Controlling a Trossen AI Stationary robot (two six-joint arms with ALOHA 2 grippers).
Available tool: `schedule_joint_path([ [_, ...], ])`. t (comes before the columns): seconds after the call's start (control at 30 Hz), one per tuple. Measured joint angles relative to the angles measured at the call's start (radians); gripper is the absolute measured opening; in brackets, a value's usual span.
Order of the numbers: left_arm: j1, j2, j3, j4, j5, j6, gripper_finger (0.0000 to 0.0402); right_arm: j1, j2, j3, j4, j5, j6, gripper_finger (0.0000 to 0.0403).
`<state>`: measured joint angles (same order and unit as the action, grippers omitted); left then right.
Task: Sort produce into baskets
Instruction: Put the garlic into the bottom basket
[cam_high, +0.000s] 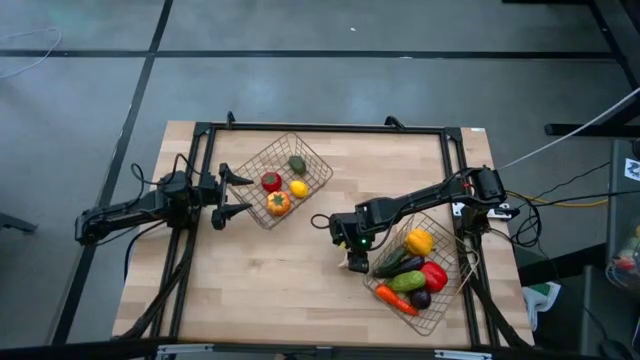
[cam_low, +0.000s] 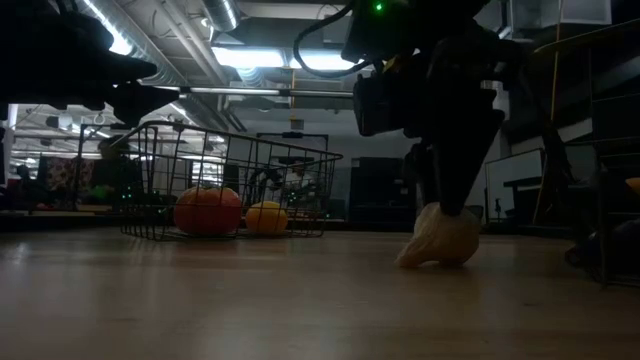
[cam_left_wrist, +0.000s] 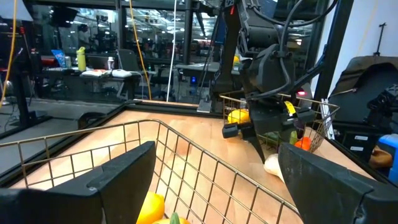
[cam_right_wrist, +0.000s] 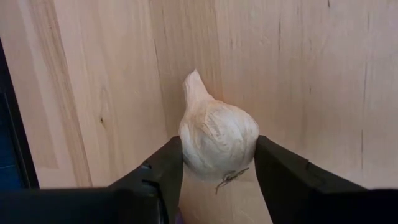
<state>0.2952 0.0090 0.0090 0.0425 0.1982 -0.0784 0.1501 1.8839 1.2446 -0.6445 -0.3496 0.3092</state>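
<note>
My right gripper (cam_high: 357, 262) points down at the table's middle, just left of the right wire basket (cam_high: 452, 300), and is shut on a pale garlic bulb (cam_right_wrist: 217, 140). The bulb also shows in the low view (cam_low: 440, 238). That basket holds a yellow pepper (cam_high: 419, 241), a red pepper (cam_high: 433, 276), a carrot (cam_high: 395, 300) and green and dark pieces. My left gripper (cam_high: 235, 195) is open and empty at the left edge of the left wire basket (cam_high: 318, 170). That basket holds a tomato (cam_high: 271, 181), a lemon (cam_high: 298, 188), an orange pepper (cam_high: 278, 203) and an avocado (cam_high: 296, 163). My right gripper pinches the garlic bulb's round body (cam_right_wrist: 239, 149) between its two fingers, one on each side. The fingers (cam_low: 462, 170) come from above, pointing down. The bulb lies tilted, its pointed tip (cam_right_wrist: 193, 81) sticking out to one side and its underside (cam_low: 430, 262) on the table top.
A black frame (cam_high: 320, 128) runs round the table edge. Bare wood (cam_high: 270, 280) lies between the two baskets and toward the near edge. Beyond the table the room shows desks and equipment.
</note>
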Motion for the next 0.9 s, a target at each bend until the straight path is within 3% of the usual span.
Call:
schedule_joint_path([
  [0.57,0.0,0.0,0.0,0.0,0.0,0.0,0.0335,0.0,-0.013,0.051,-0.074,0.004,-0.019,0.0174],
  [0.9,0.0,0.0,0.0,0.0,0.0,0.0,0.0335,0.0,-0.014,0.274,-0.387,0.143,-0.083,0.0174],
])
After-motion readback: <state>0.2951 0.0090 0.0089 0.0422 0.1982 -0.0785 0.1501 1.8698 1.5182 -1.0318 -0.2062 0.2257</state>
